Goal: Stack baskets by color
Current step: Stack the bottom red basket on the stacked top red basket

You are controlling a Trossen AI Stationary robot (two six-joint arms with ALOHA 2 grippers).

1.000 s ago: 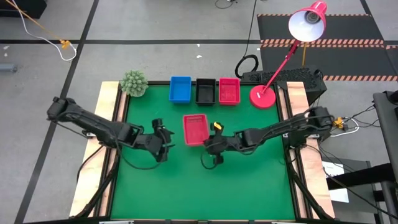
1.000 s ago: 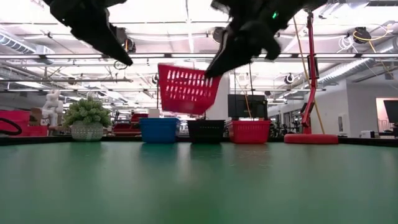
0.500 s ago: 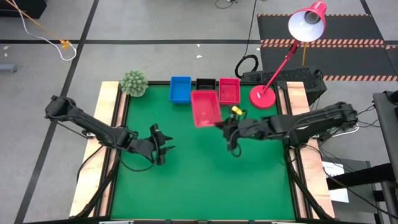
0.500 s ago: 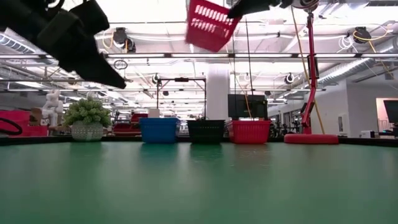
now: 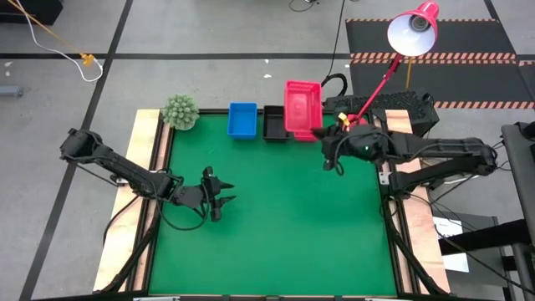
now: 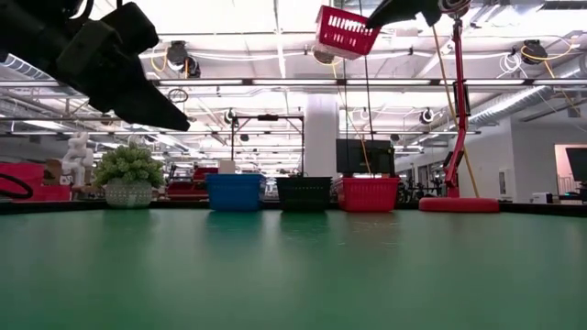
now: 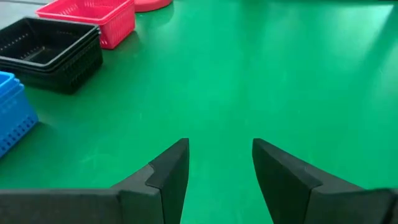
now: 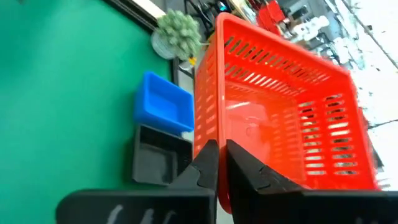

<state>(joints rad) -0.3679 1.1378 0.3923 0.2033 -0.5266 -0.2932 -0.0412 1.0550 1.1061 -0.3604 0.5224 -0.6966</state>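
Three lots of baskets stand in a row at the table's far edge: blue (image 5: 242, 119), black (image 5: 275, 124) and red (image 6: 367, 193). The black ones (image 7: 53, 53) are nested in a stack. My right gripper (image 5: 319, 132) is shut on another red basket (image 5: 303, 106), held high above the row, over the red basket on the table. My left gripper (image 5: 226, 201) hangs open above the left half of the green mat, with nothing between its fingers (image 7: 168, 171). My right gripper pinches one wall of the red basket at its rim (image 8: 219, 146), near a corner, one finger outside and one inside. The fingers come from the table's near right side, nearly level. The basket hangs clear of everything, tilted, its opening facing mostly up (image 6: 347, 32).
A small green plant (image 5: 179, 111) stands at the far left corner. A red desk lamp has its base (image 6: 457, 203) at the far right and its head (image 5: 412, 29) beyond the table. Bare green mat (image 5: 284, 226) covers the middle and near side.
My right gripper has risen and gone toward the table's far right with the red basket. The basket has gone from low over the middle of the mat to high above the row of baskets, tipping on the way. My left gripper has come down a little.
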